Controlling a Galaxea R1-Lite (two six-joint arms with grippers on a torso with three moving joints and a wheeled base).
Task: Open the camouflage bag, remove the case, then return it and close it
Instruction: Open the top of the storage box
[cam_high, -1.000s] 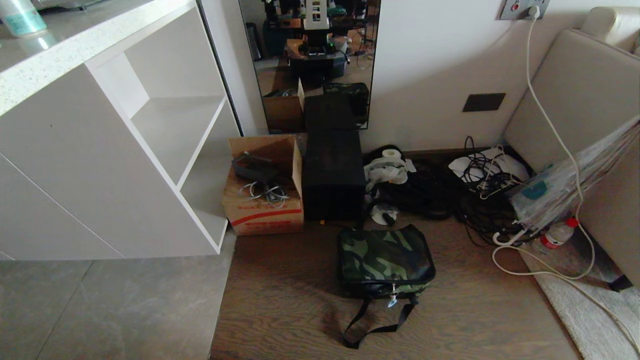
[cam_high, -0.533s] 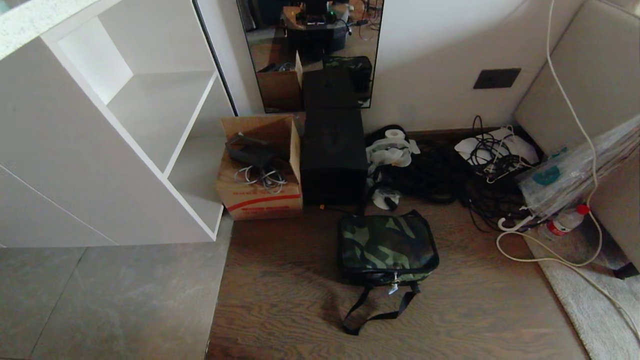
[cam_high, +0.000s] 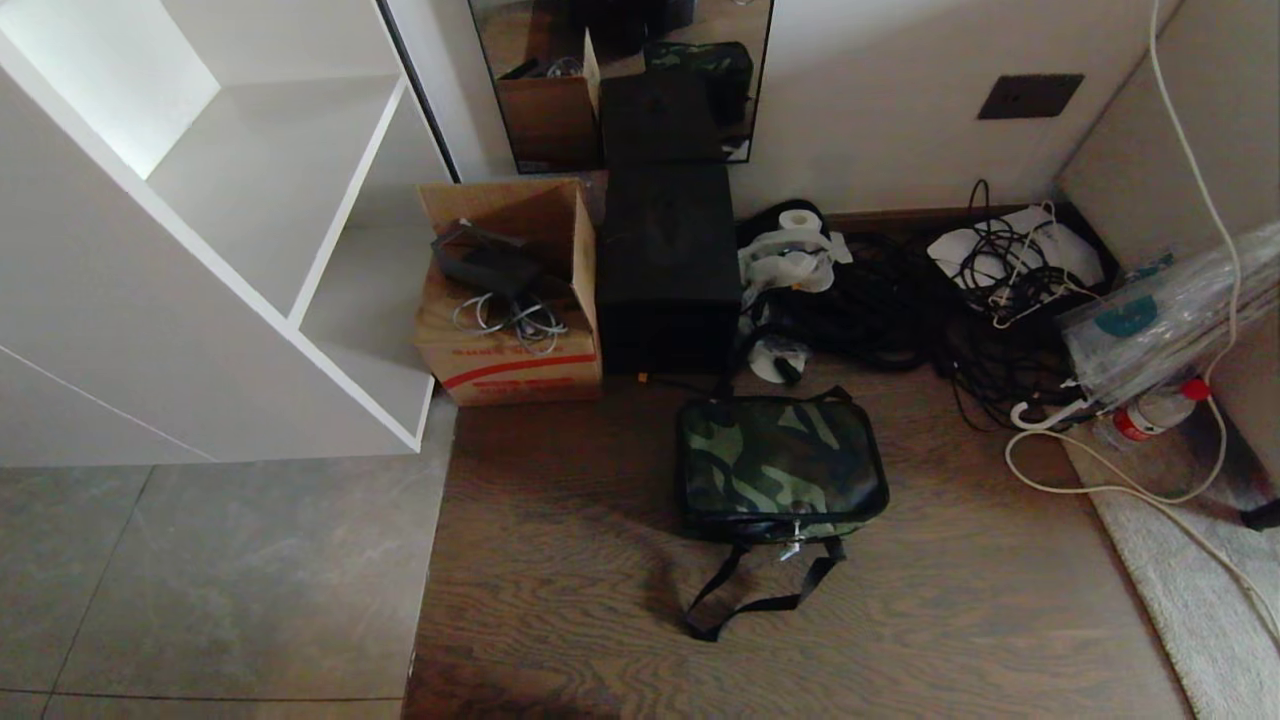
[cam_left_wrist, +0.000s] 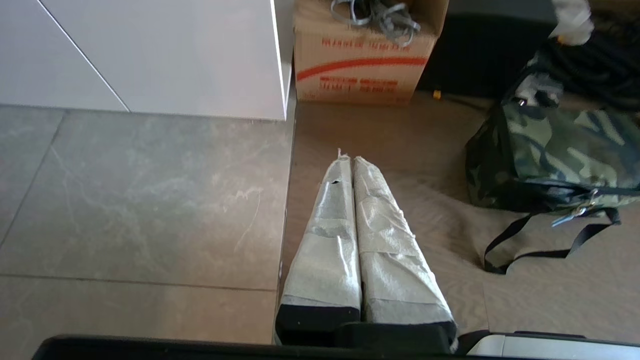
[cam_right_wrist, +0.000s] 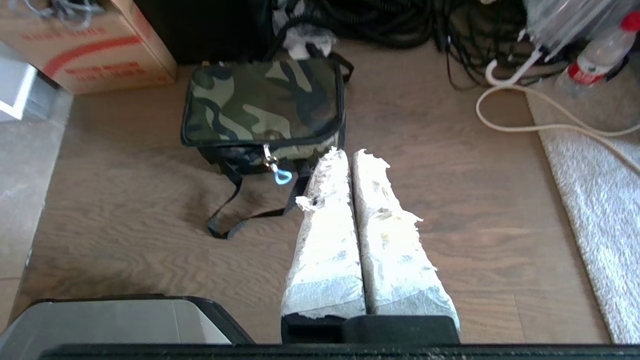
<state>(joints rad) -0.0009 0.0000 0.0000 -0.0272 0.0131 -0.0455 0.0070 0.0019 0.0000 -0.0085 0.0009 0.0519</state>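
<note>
The camouflage bag (cam_high: 780, 465) lies zipped shut on the wooden floor, its black strap (cam_high: 755, 600) trailing toward me and a pale blue zipper loop (cam_right_wrist: 282, 176) hanging at its front edge. The case is in plain view. Neither arm appears in the head view. My left gripper (cam_left_wrist: 347, 157) is shut and empty above the bare floor, with the bag (cam_left_wrist: 560, 155) off to one side. My right gripper (cam_right_wrist: 348, 152) is shut and empty too, hovering just short of the bag's (cam_right_wrist: 265, 105) front corner, apart from it.
A brown cardboard box (cam_high: 510, 300) with cables and a tall black box (cam_high: 668, 265) stand behind the bag against the mirror. Black cable piles (cam_high: 900, 320), a plastic bottle (cam_high: 1150, 415) and a white cord (cam_high: 1120, 480) lie to the right near a pale rug (cam_high: 1200, 600). White shelving (cam_high: 220, 260) fills the left.
The head camera has tilted downward, so the whole scene slid up in the picture. The bag and the clutter have not moved on the floor.
</note>
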